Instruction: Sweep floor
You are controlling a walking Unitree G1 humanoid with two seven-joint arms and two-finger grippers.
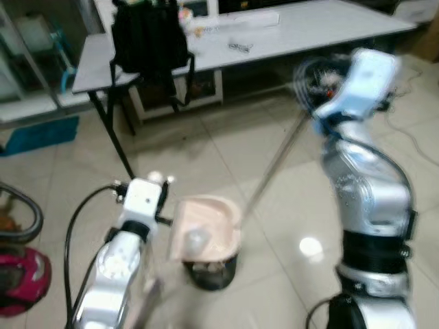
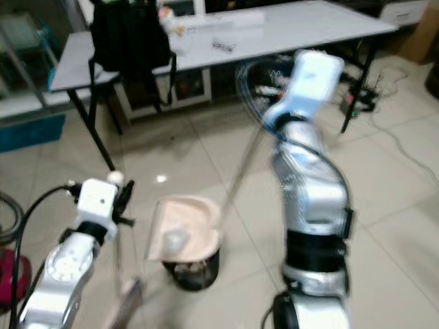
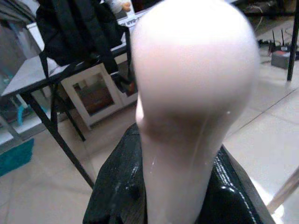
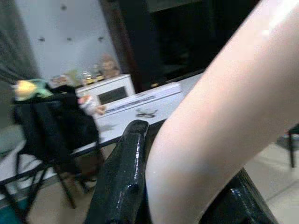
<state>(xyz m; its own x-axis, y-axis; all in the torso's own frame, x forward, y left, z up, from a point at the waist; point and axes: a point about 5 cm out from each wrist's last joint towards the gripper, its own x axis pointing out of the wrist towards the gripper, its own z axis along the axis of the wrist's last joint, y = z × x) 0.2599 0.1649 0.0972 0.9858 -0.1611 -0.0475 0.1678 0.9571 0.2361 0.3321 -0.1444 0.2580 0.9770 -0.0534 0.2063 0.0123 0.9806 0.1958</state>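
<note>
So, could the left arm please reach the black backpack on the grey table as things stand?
Probably not: the left gripper has its jaws shut on a pale pink handle, and the black backpack sits across open floor on the grey table.

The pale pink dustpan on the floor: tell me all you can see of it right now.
The dustpan is pale pink, plastic by its look, a shallow scoop with raised walls. It sits tilted over a small dark bin on the beige tiled floor, between the two arms. A blurred pale lump lies inside it. A thin metal pole slants from its right edge up toward the right gripper, which is closed on a pale pink handle. Blur hides finer detail.
</note>
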